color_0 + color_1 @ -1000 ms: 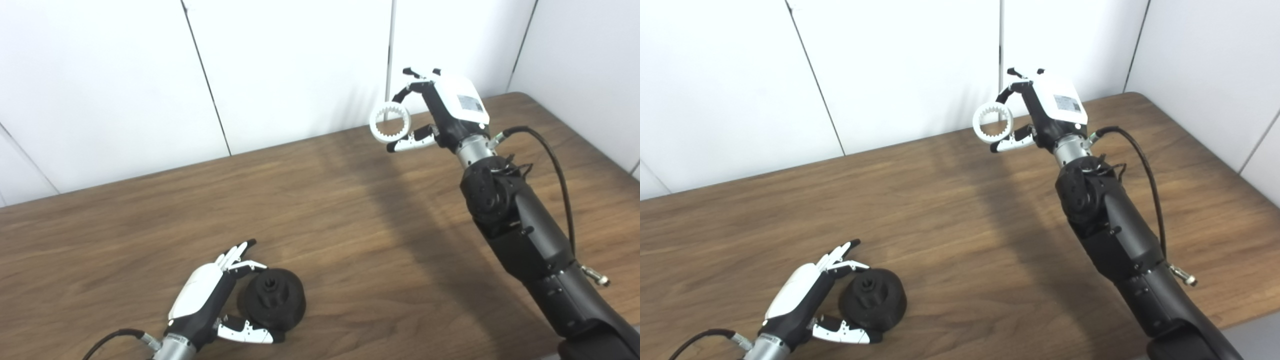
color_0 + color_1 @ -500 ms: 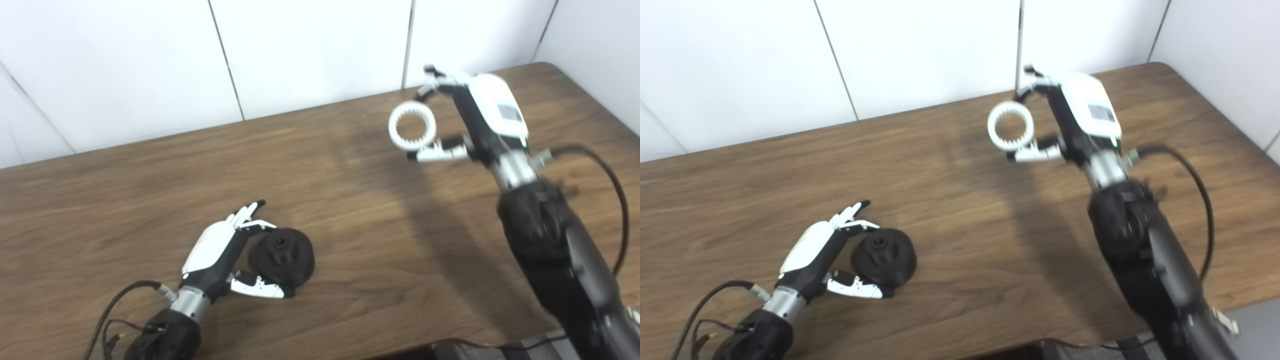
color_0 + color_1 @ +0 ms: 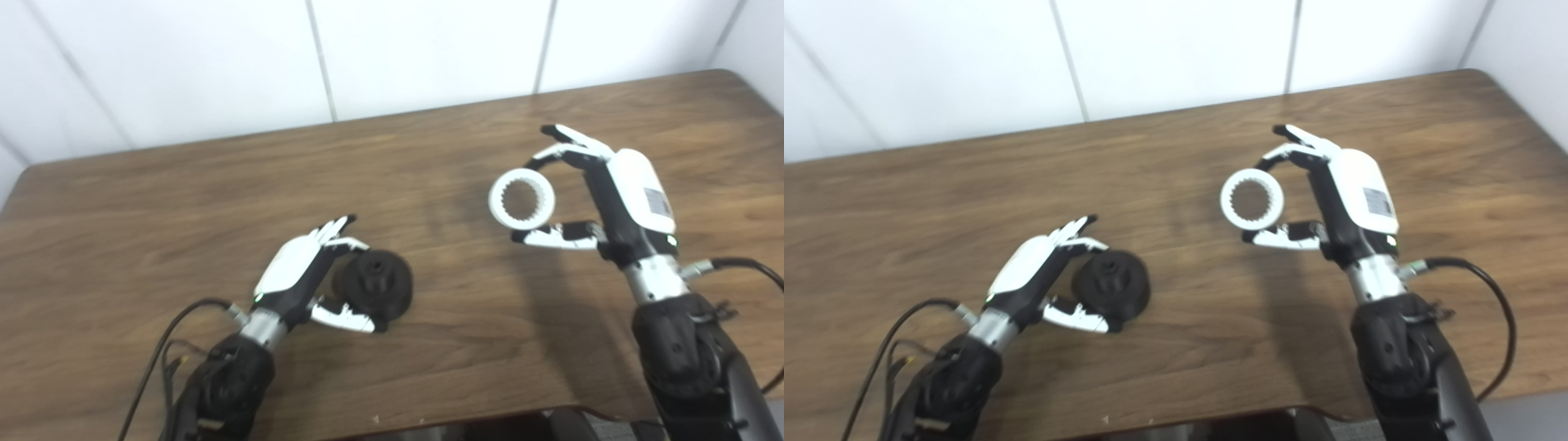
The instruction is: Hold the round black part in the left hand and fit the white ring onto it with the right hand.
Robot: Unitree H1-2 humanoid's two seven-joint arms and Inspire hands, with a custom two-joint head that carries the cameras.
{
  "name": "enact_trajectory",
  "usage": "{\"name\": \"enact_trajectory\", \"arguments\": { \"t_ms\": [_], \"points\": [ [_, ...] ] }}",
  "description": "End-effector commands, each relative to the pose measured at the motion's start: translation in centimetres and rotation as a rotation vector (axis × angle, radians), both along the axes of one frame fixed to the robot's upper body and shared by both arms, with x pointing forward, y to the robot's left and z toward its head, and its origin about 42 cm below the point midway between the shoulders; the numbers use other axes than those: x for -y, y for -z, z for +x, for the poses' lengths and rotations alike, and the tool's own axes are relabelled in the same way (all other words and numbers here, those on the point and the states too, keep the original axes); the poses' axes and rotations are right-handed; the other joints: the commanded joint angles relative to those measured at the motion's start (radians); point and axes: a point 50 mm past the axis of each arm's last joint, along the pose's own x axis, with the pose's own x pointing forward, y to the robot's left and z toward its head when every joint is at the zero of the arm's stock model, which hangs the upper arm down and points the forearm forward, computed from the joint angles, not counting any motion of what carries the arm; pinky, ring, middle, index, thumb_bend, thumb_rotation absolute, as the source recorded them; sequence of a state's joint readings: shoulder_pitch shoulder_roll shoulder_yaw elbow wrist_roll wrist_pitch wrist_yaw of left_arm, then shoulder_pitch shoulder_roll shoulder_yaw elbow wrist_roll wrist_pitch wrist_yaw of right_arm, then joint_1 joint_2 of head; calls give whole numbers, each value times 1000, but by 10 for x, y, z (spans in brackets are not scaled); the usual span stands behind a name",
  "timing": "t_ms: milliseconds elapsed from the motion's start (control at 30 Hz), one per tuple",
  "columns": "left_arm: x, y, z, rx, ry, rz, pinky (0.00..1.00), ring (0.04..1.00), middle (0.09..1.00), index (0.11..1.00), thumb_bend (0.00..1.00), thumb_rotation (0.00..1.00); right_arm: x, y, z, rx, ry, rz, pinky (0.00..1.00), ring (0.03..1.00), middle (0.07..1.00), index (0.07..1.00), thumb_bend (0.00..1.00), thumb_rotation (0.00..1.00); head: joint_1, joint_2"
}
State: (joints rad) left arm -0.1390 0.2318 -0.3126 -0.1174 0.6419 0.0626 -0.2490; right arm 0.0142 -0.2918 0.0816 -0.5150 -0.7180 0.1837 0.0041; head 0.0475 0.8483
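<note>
The round black part (image 3: 375, 284) rests on the wooden table (image 3: 184, 202), its hub facing up. My left hand (image 3: 300, 272) is cupped around its left side. The fingers (image 3: 335, 234) reach past its far edge, the thumb lies along its near edge, and the fingers are spread rather than closed. Well to the right, my right hand (image 3: 603, 196) is raised above the table. It is shut on the white toothed ring (image 3: 522, 199), pinched between fingertips on top and thumb below, with the ring's opening facing me.
White wall panels (image 3: 429, 55) stand right behind the table's far edge. The near table edge (image 3: 429, 422) runs along the bottom, and the table's right corner is at the upper right. A black cable (image 3: 165, 343) trails from my left forearm.
The camera has tilted down and shifted. My right hand has brought the ring down and nearer, from the far edge to over the table. My left hand stays cupped around the black part.
</note>
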Motion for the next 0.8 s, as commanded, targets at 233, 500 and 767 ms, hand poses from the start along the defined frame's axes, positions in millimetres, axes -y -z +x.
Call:
{"name": "enact_trajectory", "arguments": {
  "t_ms": [233,500,767],
  "points": [
    [13,-29,10,94,17,-28,1000,1000,1000,604,953,341,-20,-7,-7,49,-102,26,874,838,848,493,523,147,12,3],
    [13,-28,9,92,18,-22,1000,1000,1000,605,950,337,-42,-5,-9,27,-181,52,880,851,852,494,523,150,1,2],
    [15,-27,8,80,19,-26,1000,1000,1000,606,947,348,-67,-4,-7,2,-251,57,890,856,857,494,522,154,-8,3]
  ]
}}
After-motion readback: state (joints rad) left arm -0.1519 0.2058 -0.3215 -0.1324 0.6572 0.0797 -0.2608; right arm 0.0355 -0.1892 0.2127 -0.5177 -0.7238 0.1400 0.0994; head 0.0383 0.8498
